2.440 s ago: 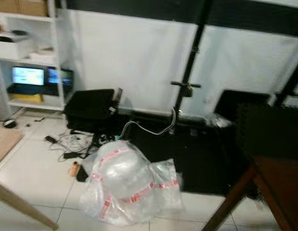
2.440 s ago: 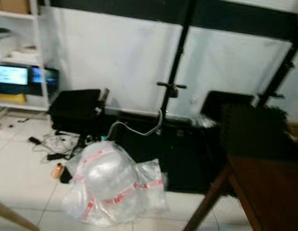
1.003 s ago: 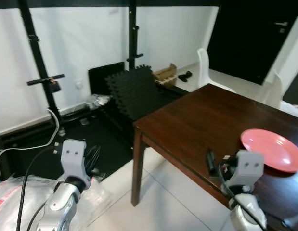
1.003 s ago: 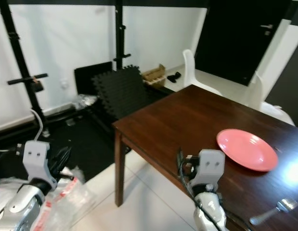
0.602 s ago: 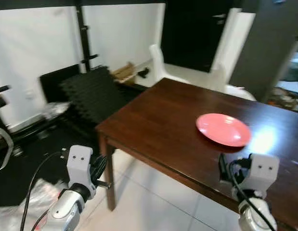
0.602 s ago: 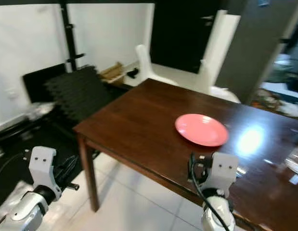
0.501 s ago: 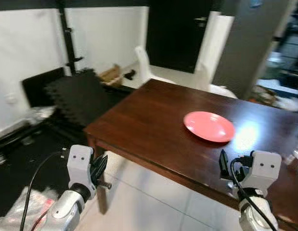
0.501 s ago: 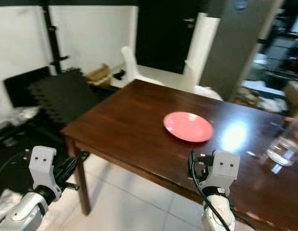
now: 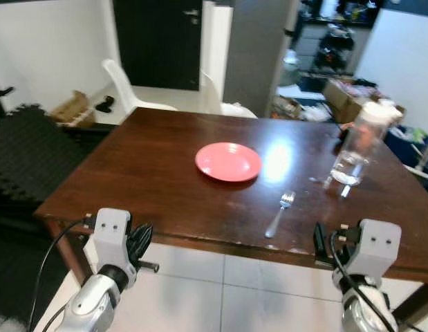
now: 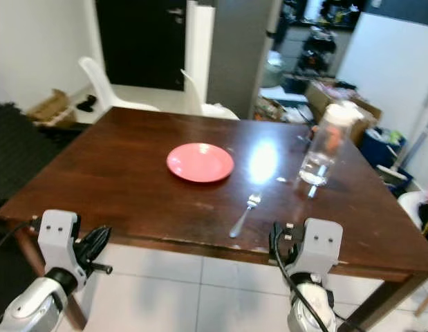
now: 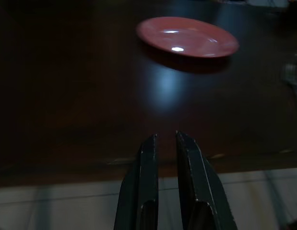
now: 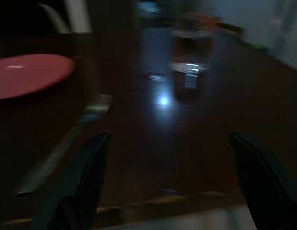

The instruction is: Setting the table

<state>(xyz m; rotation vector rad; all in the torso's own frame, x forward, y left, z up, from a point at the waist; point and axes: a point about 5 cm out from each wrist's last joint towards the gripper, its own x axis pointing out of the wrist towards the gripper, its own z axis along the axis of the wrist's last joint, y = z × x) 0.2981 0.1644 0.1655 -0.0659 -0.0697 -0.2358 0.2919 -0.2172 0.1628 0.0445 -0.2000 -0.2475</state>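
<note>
Since a moment ago the camera has swung onto the bench (image 9: 131, 166). Fork (image 9: 278, 211): thin, stiff, slippery; pinch mid-handle. Left tool (image 11: 166, 143) nearly closed, right tool (image 12: 170, 158) spread, both empty.

I stood in a lived-in home dining room: a dark wooden desk (image 9: 131, 173) on white tile, white plastic chairs (image 9: 124, 83) behind it, cluttered boxes (image 9: 345, 100) beyond its far right corner.

I find no legible text, label, brand, number or sign on anything before me. The glass jar (image 9: 357, 146) on the table (image 9: 131, 180) has a small orange object behind it, too blurred to read.
</note>
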